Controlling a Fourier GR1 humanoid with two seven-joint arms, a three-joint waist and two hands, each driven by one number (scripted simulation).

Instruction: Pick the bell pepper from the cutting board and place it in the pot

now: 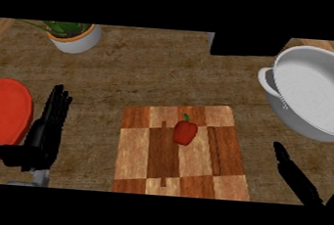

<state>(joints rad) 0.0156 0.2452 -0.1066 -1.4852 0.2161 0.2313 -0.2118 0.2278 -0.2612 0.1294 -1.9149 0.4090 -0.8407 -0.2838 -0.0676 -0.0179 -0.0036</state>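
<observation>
— Head view, centre of the frame?
— Checkered wooden cutting board (184, 152) flat on the brown bench (143, 73), reaching down to the lower edge. Red bell pepper (185, 132) lying on the board's upper half, green stem pointing up the frame. Nothing touching it.

— Pot?
— Upper right: white pot (312, 93), wide and shallow-looking, tilted toward the viewer so the ridged inside shows, one handle on its left rim. Partly cut off by the right edge. Well apart from the pepper, up and to the right of the board.

— Left hand?
— Left of the board, lower left of the frame. Black left hand (41, 135) with fingers straight and pointing up the frame, thumb sticking out to the left near the bottom. Released, grasping nothing. Apart from the board, just beside a red plate (3, 117).

— Right hand?
— Lower right corner. Black right hand (299, 180) with fingers extended up and to the left, spread, one tip showing higher up at the right edge just under the pot. Also released, nothing in it. Off the board, to its right.

— Anything else?
— Red plate cut off by the left edge. Upper left: white planter (77, 37) with green leaves. Top centre-right: a dark block (247, 44), unclear what.
</observation>
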